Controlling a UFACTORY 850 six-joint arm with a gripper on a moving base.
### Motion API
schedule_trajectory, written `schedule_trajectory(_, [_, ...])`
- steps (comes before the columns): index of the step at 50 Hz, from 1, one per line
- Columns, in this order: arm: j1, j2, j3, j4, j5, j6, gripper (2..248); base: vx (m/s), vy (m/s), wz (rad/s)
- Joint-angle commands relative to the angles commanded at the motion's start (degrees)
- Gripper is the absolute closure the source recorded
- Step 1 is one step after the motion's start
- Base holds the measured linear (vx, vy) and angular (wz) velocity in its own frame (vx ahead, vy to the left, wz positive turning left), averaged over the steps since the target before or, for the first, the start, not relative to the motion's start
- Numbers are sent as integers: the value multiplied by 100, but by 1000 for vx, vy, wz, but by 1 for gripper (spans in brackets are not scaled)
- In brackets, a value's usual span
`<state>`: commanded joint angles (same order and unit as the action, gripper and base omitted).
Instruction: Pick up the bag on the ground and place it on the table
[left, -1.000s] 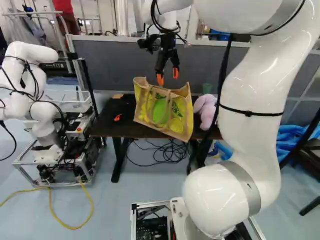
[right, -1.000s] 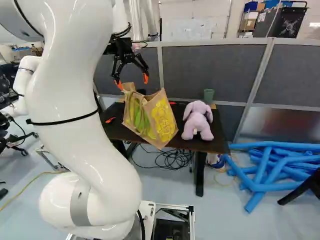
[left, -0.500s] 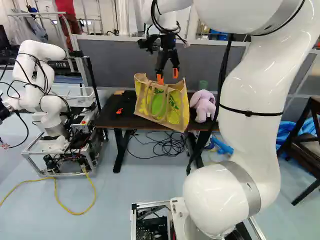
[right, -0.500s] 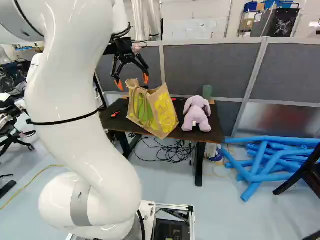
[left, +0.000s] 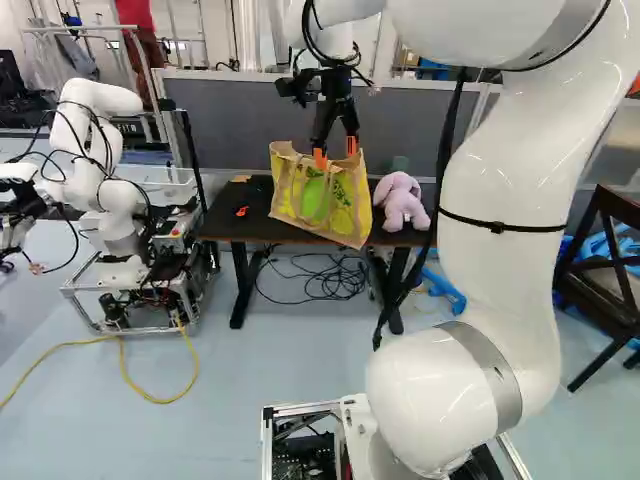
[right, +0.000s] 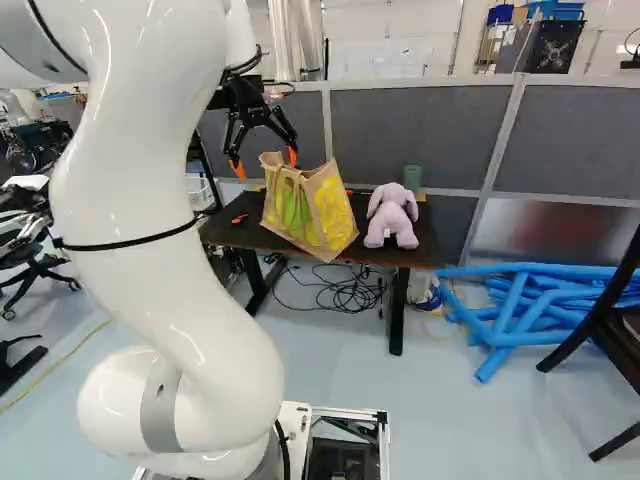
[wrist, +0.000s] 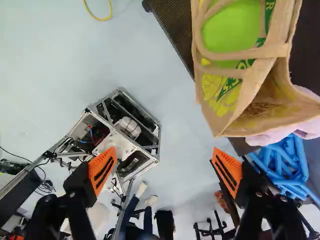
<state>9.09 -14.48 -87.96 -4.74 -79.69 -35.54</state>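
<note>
1 bag (left: 316, 200) sits on the table (left: 225, 222); the gripper (left: 336, 156) is released, wide open.

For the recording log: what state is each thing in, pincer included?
Pincer: open, gripping nothing.
Bag: mouth open, tilted, at the table's front edge.
Table: standing upright.
Plush toy: sitting on the table.
Black cables: tangled, under the table.
Blue tubes: piled.
Chair: upright.

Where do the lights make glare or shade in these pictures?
Left base view: white highlights on the glossy arm; right base view: bright streaks along the same arm, and a blurry reddish reflection in the metal panel; wrist view: the inside of the bag looks darker than its outside.
</note>
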Motion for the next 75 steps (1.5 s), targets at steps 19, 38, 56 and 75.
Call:
schedule_trajectory(19, [0, 0, 0, 0, 0, 0, 3, -150, -3, 12])
schedule_trajectory(38, [0, 0, 0, 0, 0, 0, 3, -9, 0, 0])
schedule_trajectory(56, [-1, 3, 9, 1, 15, 4, 3, 0, 0, 0])
schedule_trajectory(75, [-15, 50, 136, 8, 213, 58, 3, 0, 0, 0])
